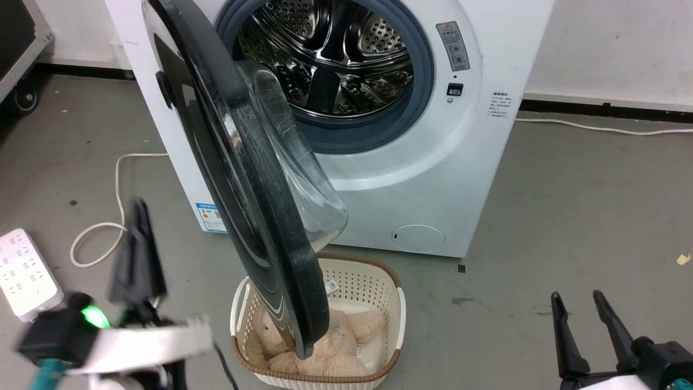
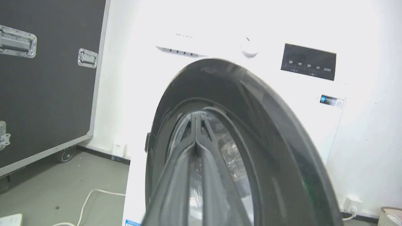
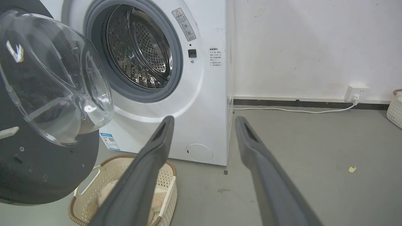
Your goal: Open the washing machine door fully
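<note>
At the lower left of the head view, the left gripper [image 1: 139, 216] is seen blurred, with its jaws pressed together on nothing. In its wrist view the jaws are pointed at the glossy outer face of the door [image 2: 267, 131]; whether they touch it cannot be told. At the lower right, the right gripper [image 1: 576, 297] is held low over the grey floor [image 1: 568, 206], well apart from the door, with its jaws spread wide and empty.

Between the grippers, a basket [image 1: 401, 303] is set on the floor, and a tan plush toy [image 1: 352, 330] is lain in it. The door is swung out from its hinge on the left, nearly edge-on to the head camera. Its glass bowl is turned towards the right gripper, and its lower rim is hung over the basket. Behind it, the washer [image 1: 433, 179] is left uncovered, so the steel drum [image 1: 335, 59] is exposed. A round white flap [image 1: 418, 238] is seen low on the washer's front. A power strip [image 1: 24, 271] is laid on the floor to the left. A white wall [image 1: 612, 43] is seen behind the washer.
</note>
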{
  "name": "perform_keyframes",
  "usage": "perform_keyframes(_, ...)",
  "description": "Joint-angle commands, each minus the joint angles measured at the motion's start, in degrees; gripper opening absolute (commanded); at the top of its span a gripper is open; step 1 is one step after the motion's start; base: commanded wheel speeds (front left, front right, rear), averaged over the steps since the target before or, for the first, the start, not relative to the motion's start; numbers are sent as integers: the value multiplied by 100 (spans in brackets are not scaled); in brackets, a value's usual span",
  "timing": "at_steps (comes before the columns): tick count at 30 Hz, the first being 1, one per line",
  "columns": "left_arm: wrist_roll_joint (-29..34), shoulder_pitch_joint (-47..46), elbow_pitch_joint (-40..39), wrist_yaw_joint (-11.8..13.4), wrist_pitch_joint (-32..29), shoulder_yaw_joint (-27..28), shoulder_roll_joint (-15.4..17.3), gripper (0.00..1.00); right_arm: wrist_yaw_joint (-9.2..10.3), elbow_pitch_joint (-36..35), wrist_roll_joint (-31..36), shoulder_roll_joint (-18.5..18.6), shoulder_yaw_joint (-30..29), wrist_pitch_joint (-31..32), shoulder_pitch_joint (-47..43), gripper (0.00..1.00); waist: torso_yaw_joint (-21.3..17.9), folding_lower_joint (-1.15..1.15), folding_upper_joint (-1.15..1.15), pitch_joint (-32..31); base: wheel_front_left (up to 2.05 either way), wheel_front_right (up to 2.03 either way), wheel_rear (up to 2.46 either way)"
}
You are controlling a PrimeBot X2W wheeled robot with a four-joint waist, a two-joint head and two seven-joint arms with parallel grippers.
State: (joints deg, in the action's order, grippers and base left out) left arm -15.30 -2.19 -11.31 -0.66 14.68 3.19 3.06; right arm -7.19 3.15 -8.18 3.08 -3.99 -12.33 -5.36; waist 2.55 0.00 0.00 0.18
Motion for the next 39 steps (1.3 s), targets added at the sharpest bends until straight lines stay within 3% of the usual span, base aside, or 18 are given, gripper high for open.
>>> perform_keyframes(1, -49, -180, -218, 23, 32, 37, -4, 0, -30, 11, -38, -20, -24, 1, 28, 100, 8, 0, 0, -9, 0, 0, 0)
perform_keyframes(6, -36, -610, -1013, 43, -28, -212, -9, 0, -30, 45, -77, -20, -33, -7, 39, 100, 36, 0, 0, -24, 0, 0, 0)
perform_keyframes(8, -204, -746, -1220, 16, -218, -493, -12, 0, -30, 64, -94, -20, -11, -12, 45, 100, 45, 0, 0, -14, 0, 0, 0)
perform_keyframes(16, 301, -927, -1575, -20, -977, -1717, -8, 0, -30, 128, -181, -20, 13, -43, 95, 100, 68, 0, 0, 62, 0, 0, 0)
perform_keyframes(26, 348, -339, -301, 248, -1348, -2915, -16, 0, -30, 278, -263, -20, 67, -109, 170, 100, 79, 0, 0, 151, 0, 0, 0)
perform_keyframes(34, 205, -108, 775, 393, -1429, -3085, -13, 0, -30, 344, -249, -20, 66, -139, 202, 100, 93, 0, 0, 214, 0, 0, 0)
perform_keyframes(39, 116, -107, 1319, 533, -1388, -2912, 5, 0, -30, 379, -230, -20, 48, -151, 184, 100, 181, 0, 0, 240, 0, 0, 0)
